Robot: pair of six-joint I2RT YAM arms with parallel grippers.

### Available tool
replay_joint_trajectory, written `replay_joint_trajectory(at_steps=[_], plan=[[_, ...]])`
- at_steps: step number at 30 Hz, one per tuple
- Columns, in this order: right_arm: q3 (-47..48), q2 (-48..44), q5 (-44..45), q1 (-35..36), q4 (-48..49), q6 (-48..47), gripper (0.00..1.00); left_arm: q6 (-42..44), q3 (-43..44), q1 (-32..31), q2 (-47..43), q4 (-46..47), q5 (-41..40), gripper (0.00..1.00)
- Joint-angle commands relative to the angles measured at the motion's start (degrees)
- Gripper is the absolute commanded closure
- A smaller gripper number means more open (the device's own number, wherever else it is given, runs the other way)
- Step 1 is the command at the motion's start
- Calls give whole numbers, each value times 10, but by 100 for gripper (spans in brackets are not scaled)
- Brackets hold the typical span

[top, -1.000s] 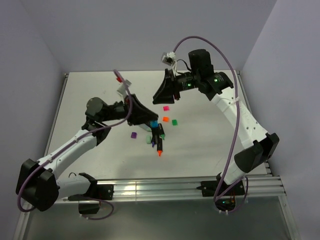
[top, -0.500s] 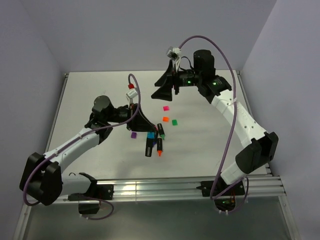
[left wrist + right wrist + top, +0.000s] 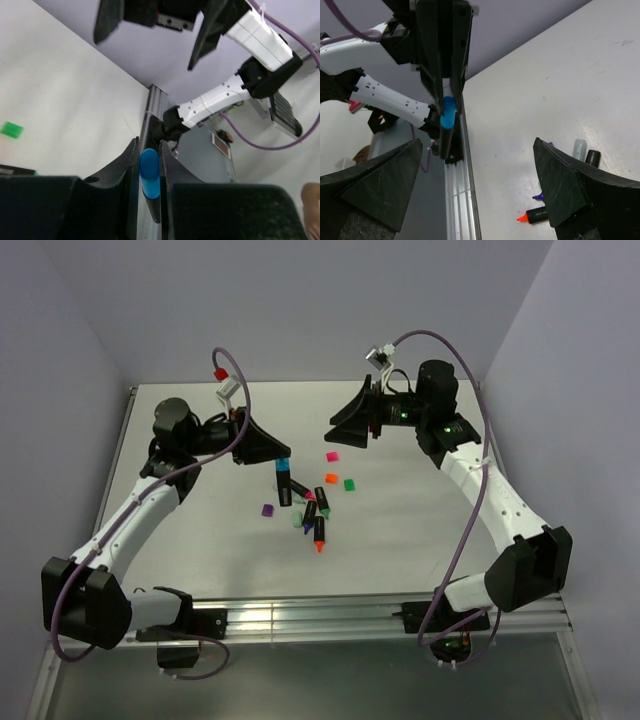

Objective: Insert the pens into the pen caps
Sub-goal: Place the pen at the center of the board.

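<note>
Hanging from the left gripper (image 3: 278, 452), whose jaws are clamped on its blue end, a blue-tipped pen (image 3: 149, 175) sits over the white table (image 3: 400, 530), with the other pens (image 3: 318, 512) and small coloured caps (image 3: 349, 484) scattered beside it and the right gripper (image 3: 347, 432) raised beyond them, jaws spread wide open

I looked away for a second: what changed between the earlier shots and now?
The left gripper, shut on the blue pen, carried it leftward and farther back, away from the other pens. The right gripper opened wide and drew slightly rightward. The loose caps and those pens lie as before.
</note>
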Motion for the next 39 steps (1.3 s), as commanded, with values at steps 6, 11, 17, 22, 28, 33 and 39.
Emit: replay_joint_trajectory(at_steps=[6,11,17,22,28,33,39], plan=[[-33,-16,-4,51,38,6,1,-8,23,15,-9,28,-39,100],[-40,-5,1,91,38,-1,1,-47,13,15,-14,71,-52,100],[-41,6,2,131,38,-3,1,-74,8,15,-15,101,-59,100],[-41,20,11,152,41,-4,1,-102,0,15,-16,130,-64,100],[-39,37,11,173,59,7,3,-128,-7,15,-17,156,-79,100],[-45,45,2,176,104,39,29,-148,-14,15,-17,173,-89,100],[-49,44,-5,176,133,57,91,-166,-21,15,-19,190,-93,100]])
